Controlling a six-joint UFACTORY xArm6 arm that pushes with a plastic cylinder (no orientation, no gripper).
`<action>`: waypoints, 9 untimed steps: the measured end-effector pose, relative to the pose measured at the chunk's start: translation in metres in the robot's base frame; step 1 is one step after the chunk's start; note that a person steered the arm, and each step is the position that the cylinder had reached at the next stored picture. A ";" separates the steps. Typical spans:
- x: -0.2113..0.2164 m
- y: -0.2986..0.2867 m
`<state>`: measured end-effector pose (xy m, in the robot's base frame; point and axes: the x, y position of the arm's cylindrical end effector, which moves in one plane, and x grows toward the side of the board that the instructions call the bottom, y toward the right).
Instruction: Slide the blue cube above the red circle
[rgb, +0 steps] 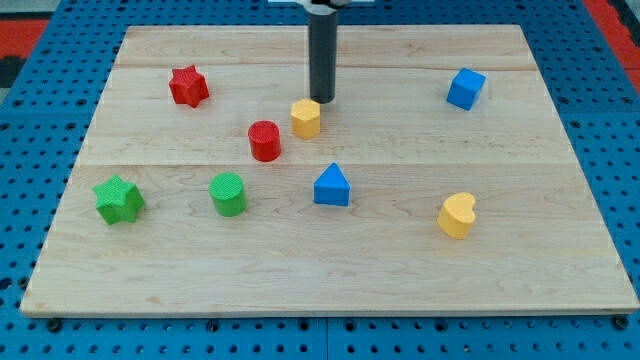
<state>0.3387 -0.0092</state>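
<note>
Blocks lie scattered over the wooden board (560, 260), and we read them from the left. At the near left sits the green star (119, 199); farther back, the red star (188, 86). Next comes the green circle (228, 193) in the near row, and just right of it and farther away, the red circle (265, 140), the landmark for our task. Just to its right and a little farther back stands the yellow hexagon (306, 117), close to the red circle but apart from it.

Our tip (321, 100) stands just behind the yellow hexagon, at its far right edge, either touching it or nearly so; we cannot tell which. We carry no pincer, only a plain rod, so there is nothing to open, clench or grasp with.

Nearer to us, right of centre, is the blue triangle-topped block (332, 186). Further right, near the front, lies the yellow heart (457, 215). Far right, at the back, sits the blue cube (465, 88), our task's block, well apart from the red circle and from our tip.

We judge the task hardly begun: the cube must travel left to the spot behind the red circle. The hexagon partly crowds that spot, which may explain why our tip stands beside it. Getting round to the cube's right side looks like the next need.
</note>
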 end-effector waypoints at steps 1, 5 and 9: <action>0.028 -0.008; -0.050 0.107; -0.016 0.228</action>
<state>0.3226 0.2192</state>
